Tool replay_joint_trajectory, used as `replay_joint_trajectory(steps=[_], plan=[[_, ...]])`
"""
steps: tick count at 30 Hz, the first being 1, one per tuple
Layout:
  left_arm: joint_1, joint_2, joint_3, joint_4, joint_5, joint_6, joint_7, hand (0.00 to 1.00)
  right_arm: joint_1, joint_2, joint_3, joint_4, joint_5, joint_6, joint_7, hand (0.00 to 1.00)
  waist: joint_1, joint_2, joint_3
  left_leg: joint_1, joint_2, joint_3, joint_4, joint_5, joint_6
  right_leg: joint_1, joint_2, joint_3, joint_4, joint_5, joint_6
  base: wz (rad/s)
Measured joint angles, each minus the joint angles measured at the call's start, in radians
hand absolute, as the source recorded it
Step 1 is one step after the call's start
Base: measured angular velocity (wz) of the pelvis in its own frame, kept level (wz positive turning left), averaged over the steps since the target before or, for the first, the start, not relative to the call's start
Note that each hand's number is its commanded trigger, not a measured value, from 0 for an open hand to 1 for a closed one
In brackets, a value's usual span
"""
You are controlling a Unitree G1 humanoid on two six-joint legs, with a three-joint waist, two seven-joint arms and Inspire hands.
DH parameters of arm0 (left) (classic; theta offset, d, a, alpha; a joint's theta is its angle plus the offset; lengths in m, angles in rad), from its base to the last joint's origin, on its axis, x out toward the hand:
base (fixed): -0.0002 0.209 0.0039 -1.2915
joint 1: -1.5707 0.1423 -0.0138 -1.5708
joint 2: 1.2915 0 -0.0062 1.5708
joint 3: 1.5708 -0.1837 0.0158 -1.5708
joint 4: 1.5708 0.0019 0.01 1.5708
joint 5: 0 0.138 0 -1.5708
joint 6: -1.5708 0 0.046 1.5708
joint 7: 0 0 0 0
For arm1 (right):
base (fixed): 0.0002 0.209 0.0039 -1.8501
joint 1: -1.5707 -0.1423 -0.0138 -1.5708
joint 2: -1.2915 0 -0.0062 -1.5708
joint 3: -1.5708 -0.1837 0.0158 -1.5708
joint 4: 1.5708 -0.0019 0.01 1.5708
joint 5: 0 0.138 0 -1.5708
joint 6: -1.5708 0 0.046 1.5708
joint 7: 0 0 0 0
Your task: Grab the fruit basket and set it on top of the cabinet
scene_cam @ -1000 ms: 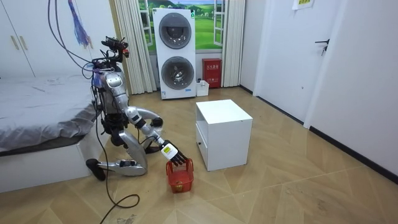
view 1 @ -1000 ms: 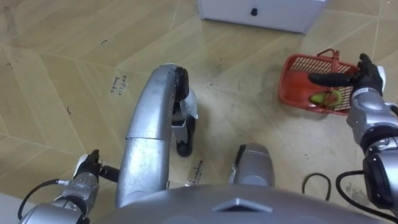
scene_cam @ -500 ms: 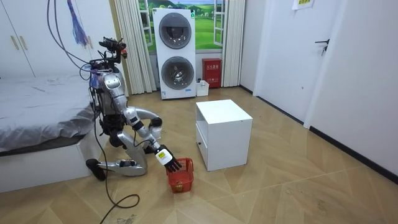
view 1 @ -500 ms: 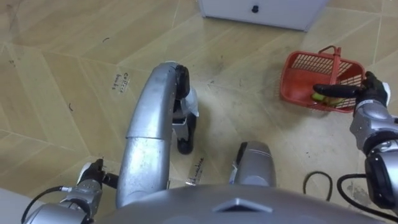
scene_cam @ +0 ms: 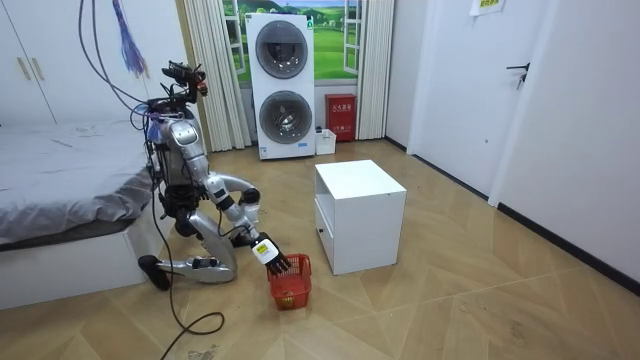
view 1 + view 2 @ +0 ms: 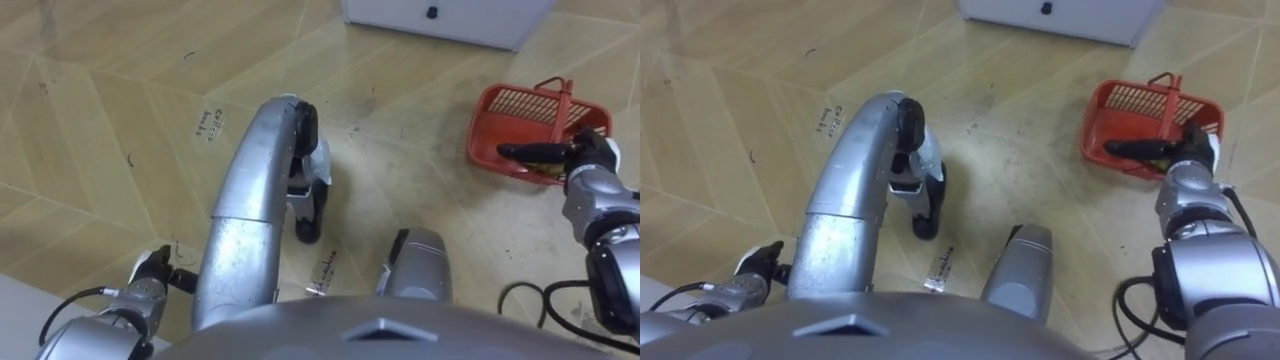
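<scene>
Red basket (image 6: 505,118) beneath straight-fingered right robot hand (image 6: 588,158).

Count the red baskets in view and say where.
1. The basket stands on the floor near the white cabinet, with the right hand stretched over its near rim. Another could be hidden behind the cabinet.

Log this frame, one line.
pose: kneeling | right hand: open, reaching over fruit basket | fruit basket: on floor, not lifted | left hand: low
</scene>
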Motion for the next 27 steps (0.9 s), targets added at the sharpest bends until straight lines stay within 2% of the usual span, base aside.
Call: replay_joint_trajectory(steps=[5,6,7,8,9,11,18,27], plan=[[-0.003,0.000,-0.012,0.000,0.000,0.004,-0.002,0.00,-0.020,-0.002,0.007,0.002,0.000,0.001,0.001,0.00,0.003,-0.004,0.0025,-0.011,0.000,0.002,0.000,0.007,0.000,-0.011,0.001,-0.001,0.008,0.000,0.000,0.00],[-0.005,0.000,-0.020,0.000,0.000,0.005,-0.004,0.00,-0.034,-0.003,0.019,0.009,0.000,0.001,0.005,0.29,0.003,-0.005,0.0043,-0.012,0.000,0.002,0.000,0.008,0.001,-0.012,0.001,-0.001,0.009,0.000,0.000,0.00],[-0.005,0.000,-0.021,0.000,0.000,0.005,-0.006,0.00,-0.040,-0.003,0.025,0.015,0.000,0.000,0.010,0.54,0.004,-0.006,0.0047,-0.012,0.000,0.002,0.000,0.008,0.001,-0.012,0.001,-0.001,0.010,0.000,0.000,0.00],[-0.007,0.000,-0.022,0.000,0.000,0.005,-0.007,0.00,-0.050,-0.004,0.041,0.023,0.001,0.000,0.021,0.92,0.007,-0.006,0.0062,-0.012,-0.001,0.003,0.000,0.008,0.001,-0.011,0.001,-0.001,0.010,0.000,0.000,0.00],[-0.013,0.000,-0.031,0.000,0.000,0.005,-0.008,0.00,-0.052,-0.005,0.042,0.023,0.002,0.000,0.023,1.00,0.014,-0.006,0.0091,-0.014,-0.001,0.004,0.000,0.010,0.002,-0.011,0.000,-0.003,0.011,0.000,0.000,0.00],[-0.023,0.000,-0.049,0.000,-0.001,0.005,-0.009,0.00,-0.052,-0.009,0.047,0.026,0.006,0.000,0.022,1.00,0.026,-0.006,0.0114,-0.016,-0.002,0.004,0.000,0.013,0.004,-0.012,0.000,-0.005,0.012,0.000,0.000,0.03],[-0.021,0.000,-0.108,0.001,-0.078,0.006,-0.025,0.00,-0.056,-0.012,0.088,0.034,0.040,0.001,0.037,1.00,0.036,0.000,0.0123,-0.022,-0.004,0.003,0.000,0.018,0.005,-0.018,0.000,-0.006,0.017,0.000,0.000,0.00],[-0.022,0.000,-0.113,0.004,-0.077,0.005,-0.028,0.00,-0.054,-0.012,0.117,0.040,0.058,0.000,0.064,1.00,0.042,0.005,0.0109,-0.025,-0.004,0.004,-0.004,0.023,0.004,-0.023,0.001,-0.006,0.019,0.000,0.000,0.00]])
